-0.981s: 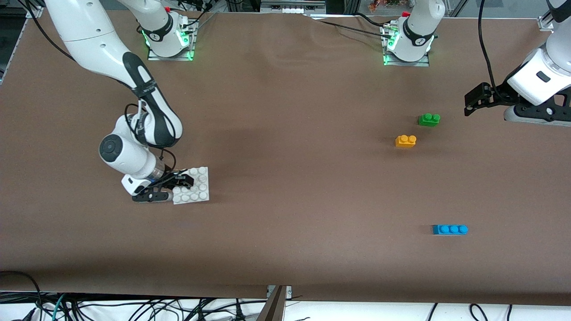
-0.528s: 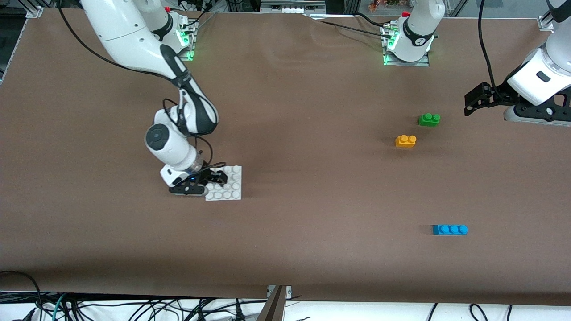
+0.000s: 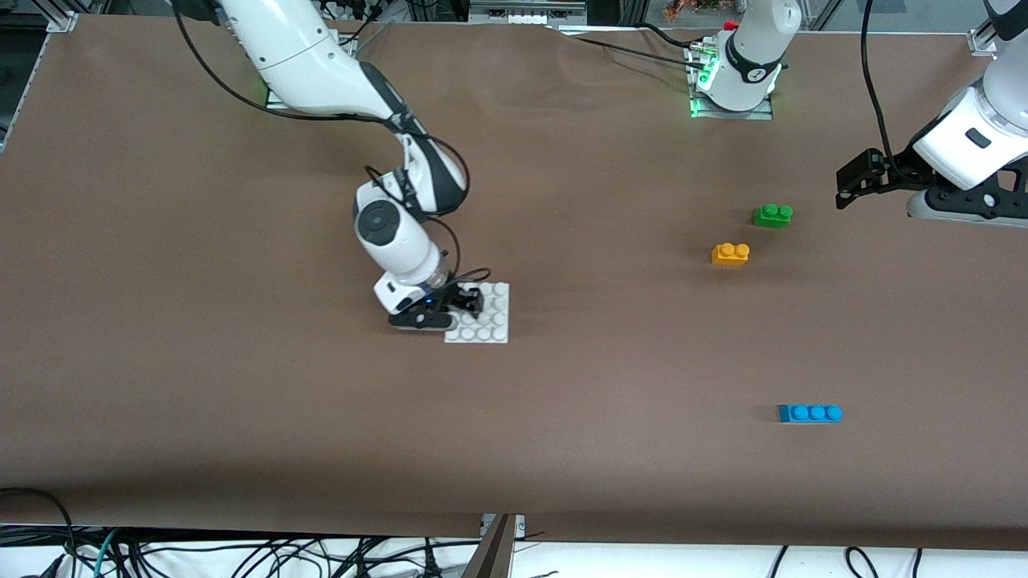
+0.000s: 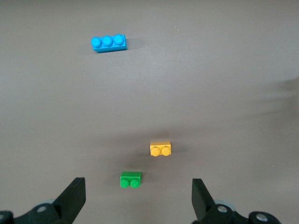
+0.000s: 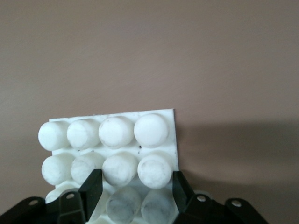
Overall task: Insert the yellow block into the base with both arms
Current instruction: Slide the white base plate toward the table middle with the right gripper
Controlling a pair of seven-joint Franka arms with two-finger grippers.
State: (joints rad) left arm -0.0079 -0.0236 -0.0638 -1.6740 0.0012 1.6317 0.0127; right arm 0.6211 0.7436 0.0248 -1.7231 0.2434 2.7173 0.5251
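While right hand (image 3: 464, 309) pinches base (image 3: 485, 319), left hand (image 3: 850, 183) waits spread, no writing readable.

You get the front view high, facing both bases across the whole table (image 3: 241, 401). Left wrist view looks down from well up; it shares the yellow block (image 3: 730, 254), green brick (image 3: 773, 215) and blue brick (image 3: 809, 413) with front. Right wrist view sits close on the base (image 5: 117, 135), also in front.

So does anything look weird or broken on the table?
Nothing looks broken or spilled. The right claw grips the white base by one edge. The yellow block sits upright beside the green one.
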